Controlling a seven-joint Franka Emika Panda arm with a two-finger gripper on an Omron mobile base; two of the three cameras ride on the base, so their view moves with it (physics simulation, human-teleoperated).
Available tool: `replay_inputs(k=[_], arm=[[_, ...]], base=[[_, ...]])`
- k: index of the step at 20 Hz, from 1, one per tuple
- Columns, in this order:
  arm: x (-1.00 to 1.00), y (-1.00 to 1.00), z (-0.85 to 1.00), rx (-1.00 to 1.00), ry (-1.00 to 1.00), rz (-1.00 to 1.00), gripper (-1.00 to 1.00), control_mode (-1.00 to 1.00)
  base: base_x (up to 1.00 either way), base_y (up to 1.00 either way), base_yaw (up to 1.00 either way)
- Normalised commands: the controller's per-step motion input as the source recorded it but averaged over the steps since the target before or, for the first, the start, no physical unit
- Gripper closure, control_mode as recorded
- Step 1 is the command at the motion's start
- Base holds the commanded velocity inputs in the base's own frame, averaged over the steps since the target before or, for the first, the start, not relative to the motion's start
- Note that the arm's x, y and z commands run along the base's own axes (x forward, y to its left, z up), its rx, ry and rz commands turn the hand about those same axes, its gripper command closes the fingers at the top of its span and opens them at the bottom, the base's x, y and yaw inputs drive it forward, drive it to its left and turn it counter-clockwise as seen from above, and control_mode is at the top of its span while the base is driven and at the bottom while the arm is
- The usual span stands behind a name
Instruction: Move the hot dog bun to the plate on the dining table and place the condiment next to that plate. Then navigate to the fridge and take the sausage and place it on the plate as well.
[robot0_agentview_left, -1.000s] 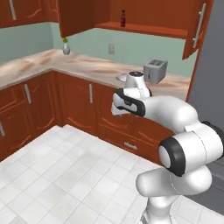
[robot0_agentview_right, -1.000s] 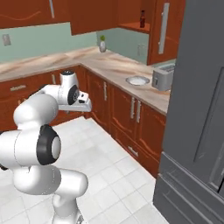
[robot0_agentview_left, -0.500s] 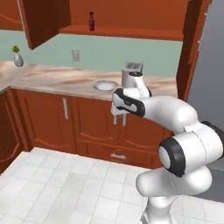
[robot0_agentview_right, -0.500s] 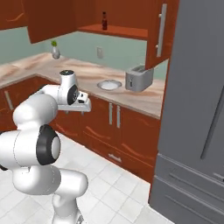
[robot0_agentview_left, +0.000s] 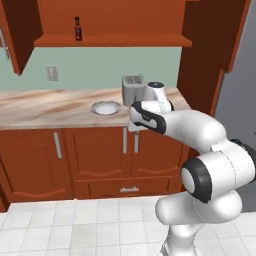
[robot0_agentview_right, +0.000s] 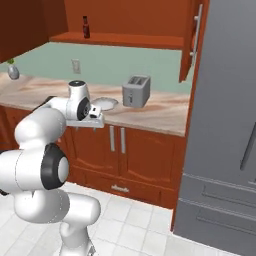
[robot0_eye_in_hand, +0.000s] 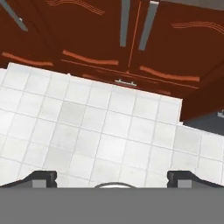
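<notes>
With the arm folded in front of the base, the tool (robot0_eye_in_hand: 112, 177) points down at the white tiled floor (robot0_eye_in_hand: 100, 135); its two fingertips (robot0_eye_in_hand: 41, 177) stand far apart at either side of the hand view, nothing between them.

Landmark: toaster (robot0_agentview_right: 136, 90), grey, upright on the counter (robot0_agentview_right: 160, 112), against the green back wall.
- Pale grey plate with whitish rim (robot0_agentview_right: 104, 103): on the counter just left of the toaster, apart from it. In the left base view the same plate (robot0_agentview_left: 105, 107) also lies left of the toaster (robot0_agentview_left: 133, 88).
- Condiment bottle (robot0_agentview_right: 86, 27): upright on the open wooden shelf (robot0_agentview_right: 120, 39) above and to the left of the toaster, well apart from it. Left base view gives it (robot0_agentview_left: 78, 28) the same place, near the shelf's left end.
- Fridge (robot0_agentview_right: 225, 125): grey, door closed, right of the toaster, past the end of the counter and a tall wood panel.
- Small vase with a green sprig (robot0_agentview_right: 13, 71): far left of the toaster, at the back of the counter.
- Wall outlet (robot0_agentview_right: 76, 65): on the green wall, left of the toaster and above the plate.

Below the toaster, red-brown cabinet doors (robot0_agentview_right: 125, 150) with vertical bar handles, all closed. The hand view looks down on the same doors (robot0_eye_in_hand: 131, 39).
</notes>
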Motion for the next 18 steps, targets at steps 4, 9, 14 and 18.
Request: replay_inputs(k=[4, 9, 14, 18], arm=[[0.0, 0.0, 0.0, 0.0, 0.0, 0.0, -1.0, 1.0], [0.0, 0.0, 0.0, 0.0, 0.0, 0.0, -1.0, 1.0], [0.0, 0.0, 0.0, 0.0, 0.0, 0.0, -1.0, 1.0], [0.0, 0.0, 0.0, 0.0, 0.0, 0.0, -1.0, 1.0]], base=[[0.78, 0.77, -0.33], [0.91, 0.69, -0.18], [0.79, 0.41, -0.18], [0.38, 0.36, -0.27]])
